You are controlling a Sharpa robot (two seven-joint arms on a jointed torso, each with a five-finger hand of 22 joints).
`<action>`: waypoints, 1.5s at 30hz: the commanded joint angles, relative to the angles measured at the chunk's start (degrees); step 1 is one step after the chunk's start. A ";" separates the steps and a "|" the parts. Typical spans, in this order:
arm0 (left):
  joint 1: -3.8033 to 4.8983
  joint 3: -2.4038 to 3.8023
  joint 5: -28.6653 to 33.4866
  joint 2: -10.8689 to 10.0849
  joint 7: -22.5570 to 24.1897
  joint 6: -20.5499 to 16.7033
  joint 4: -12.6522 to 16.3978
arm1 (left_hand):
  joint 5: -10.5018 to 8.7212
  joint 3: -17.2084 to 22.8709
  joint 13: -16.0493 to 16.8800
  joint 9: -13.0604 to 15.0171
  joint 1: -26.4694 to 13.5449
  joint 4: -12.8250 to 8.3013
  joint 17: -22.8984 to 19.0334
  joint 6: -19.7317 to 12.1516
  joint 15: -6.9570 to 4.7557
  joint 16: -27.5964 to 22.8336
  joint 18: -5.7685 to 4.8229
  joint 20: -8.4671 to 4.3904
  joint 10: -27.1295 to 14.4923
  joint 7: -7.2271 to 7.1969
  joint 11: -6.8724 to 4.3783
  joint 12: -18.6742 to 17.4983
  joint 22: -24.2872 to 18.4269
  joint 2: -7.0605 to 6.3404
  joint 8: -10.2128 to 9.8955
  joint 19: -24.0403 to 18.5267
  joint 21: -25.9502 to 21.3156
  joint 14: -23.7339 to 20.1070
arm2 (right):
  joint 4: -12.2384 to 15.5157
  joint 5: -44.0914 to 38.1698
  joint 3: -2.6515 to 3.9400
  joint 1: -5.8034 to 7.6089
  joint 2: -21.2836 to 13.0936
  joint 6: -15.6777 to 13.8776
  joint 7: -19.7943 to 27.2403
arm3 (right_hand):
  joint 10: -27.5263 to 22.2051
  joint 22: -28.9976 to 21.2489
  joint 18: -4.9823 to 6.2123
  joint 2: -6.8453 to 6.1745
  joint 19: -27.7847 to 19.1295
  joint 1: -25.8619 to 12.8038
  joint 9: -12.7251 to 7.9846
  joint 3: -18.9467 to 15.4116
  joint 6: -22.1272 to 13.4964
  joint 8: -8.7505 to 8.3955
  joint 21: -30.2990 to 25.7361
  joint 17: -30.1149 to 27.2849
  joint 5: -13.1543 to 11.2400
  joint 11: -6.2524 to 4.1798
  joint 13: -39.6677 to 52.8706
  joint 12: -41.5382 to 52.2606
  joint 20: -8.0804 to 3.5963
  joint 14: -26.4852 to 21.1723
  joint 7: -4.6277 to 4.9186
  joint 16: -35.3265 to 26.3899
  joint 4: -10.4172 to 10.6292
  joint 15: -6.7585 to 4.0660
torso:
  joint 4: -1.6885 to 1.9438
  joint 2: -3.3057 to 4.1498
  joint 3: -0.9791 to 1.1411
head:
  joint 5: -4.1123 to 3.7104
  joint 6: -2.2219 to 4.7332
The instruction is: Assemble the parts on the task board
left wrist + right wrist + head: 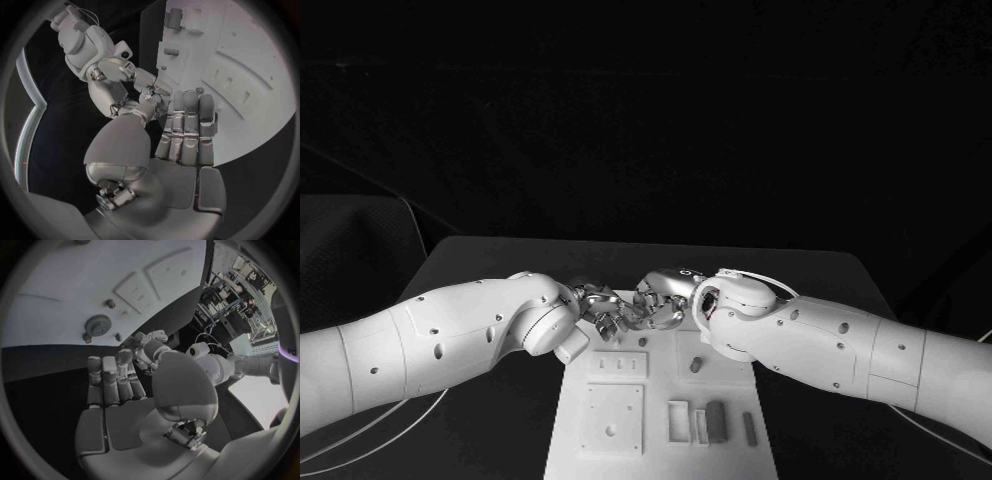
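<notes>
left hand [599, 308] & right hand [661, 300]: fingertips meeting over task board [733, 455], grasp unclear | gear [97, 324]: looks light, rigid; pinch rim

Matt white plastic task board [661, 440], glossy metal left robot hand [600, 308], matt black table [488, 265].

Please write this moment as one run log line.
left hand: meets right hand over board's far end, hold unclear | right hand: same | task board: grey parts lie near end | gear: on board
</notes>
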 commanded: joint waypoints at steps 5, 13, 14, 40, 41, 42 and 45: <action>0.03 0.02 -1.20 0.23 -0.23 0.45 0.04 | -0.10 0.56 -0.06 -0.07 0.41 0.00 0.10 0.13 -0.13 -0.40 1.19 0.06 -0.23 0.02 0.17 -0.16 -0.06 0.41 0.01 -0.32 -0.09 -0.47 | 0.38 -0.34 0.06 0.01 -0.03 -0.05 0.47 | 0.37 0.05 0.00 0.30 0.40 0.22 0.09 0.09 0.93 0.18 1.90 -0.09 0.29 -0.16 -0.06 0.30 -0.19 0.09 0.52 0.22 0.18 -0.25 | -0.05 0.01 0.02 | 0.19 0.03; 0.04 0.02 -1.21 0.20 0.41 -0.56 -0.19 | -0.04 2.18 0.03 -0.04 1.96 -0.23 0.35 1.06 -0.13 -0.39 1.14 0.05 0.15 -0.11 0.06 -0.01 -0.06 1.57 0.44 -0.38 -0.06 -0.41 | 0.49 -0.34 0.06 0.01 -0.13 -0.19 0.49 | 0.38 0.05 0.00 0.32 0.41 0.21 0.09 0.10 0.95 0.17 1.91 -0.10 0.29 -0.16 -0.07 0.30 -0.19 0.10 0.52 0.23 0.18 -0.26 | 0.03 -0.02 0.06 | 0.08 -0.15; 0.04 0.02 -1.21 0.22 0.48 -0.64 -0.20 | -0.05 2.53 0.05 -0.02 2.23 -0.23 0.39 1.28 -0.12 -0.39 1.12 0.06 0.28 -0.14 0.03 0.04 -0.05 1.79 0.54 -0.38 -0.04 -0.40 | 0.53 -0.34 0.06 0.01 -0.17 -0.20 0.48 | 0.38 0.05 0.00 0.32 0.41 0.21 0.09 0.10 0.95 0.17 1.91 -0.10 0.29 -0.16 -0.07 0.30 -0.19 0.11 0.52 0.23 0.18 -0.26 | 0.01 -0.02 0.03 | 0.03 -0.25; 0.04 0.02 -0.86 0.12 0.89 -1.15 -0.40 | -0.32 6.32 0.42 0.58 5.08 -0.63 1.25 4.99 -0.25 0.00 0.97 0.09 3.08 -0.72 -0.84 0.94 0.09 3.35 2.19 -0.39 0.32 0.11 | -0.01 0.50 0.05 0.00 -0.34 0.01 -0.22 | -1.15 -0.46 -0.14 -3.13 0.08 -2.86 -1.62 -1.40 -4.67 -3.40 1.82 -0.80 -0.02 0.22 -0.65 0.09 -0.19 -0.39 1.13 0.00 0.69 -0.27 | -0.07 0.04 0.02 | 0.20 -0.50; 0.04 0.02 -0.86 0.11 0.86 -1.09 -0.42 | -0.32 6.32 0.43 0.59 5.08 -0.63 1.26 5.00 -0.25 0.00 0.97 0.09 3.09 -0.72 -0.84 0.94 0.09 3.33 2.20 -0.38 0.33 0.12 | -0.11 0.50 0.05 0.00 -0.38 -0.02 -0.24 | -1.66 -0.61 -0.17 -3.47 -0.08 -3.34 -2.06 -1.59 -6.40 -4.02 1.72 -0.94 -0.02 0.35 -0.75 0.06 -0.20 -0.63 1.24 -0.07 0.75 -0.22 | -0.06 0.04 0.03 | 0.18 -0.50; 0.04 0.02 -0.86 0.08 0.82 -1.05 -0.42 | -0.33 6.32 0.43 0.59 5.07 -0.63 1.27 5.02 -0.25 0.01 0.97 0.09 3.11 -0.72 -0.85 0.95 0.10 3.31 2.20 -0.38 0.34 0.14 | -0.20 0.50 0.05 0.00 -0.44 -0.08 -0.23 | -1.70 -0.62 -0.17 -3.50 -0.10 -3.37 -2.10 -1.60 -6.54 -4.07 1.71 -0.95 -0.02 0.36 -0.75 0.05 -0.20 -0.66 1.25 -0.07 0.75 -0.22 | -0.05 0.03 0.02 | 0.16 -0.51; 0.05 0.02 -0.86 -0.06 0.67 -0.78 -0.39 | -0.34 6.32 0.43 0.60 5.06 -0.62 1.28 5.05 -0.26 0.03 0.97 0.10 3.14 -0.72 -0.86 0.95 0.10 3.28 2.22 -0.37 0.35 0.15 | -0.34 0.57 0.05 0.00 -0.81 -0.14 -0.18 | -2.17 -0.75 -0.21 -3.77 -0.29 -3.67 -2.36 -1.73 -7.59 -4.34 1.57 -1.06 -0.03 0.47 -0.84 -0.04 -0.19 -0.93 1.32 -0.18 0.76 -0.17 | -0.04 0.00 0.02 | 0.11 -0.52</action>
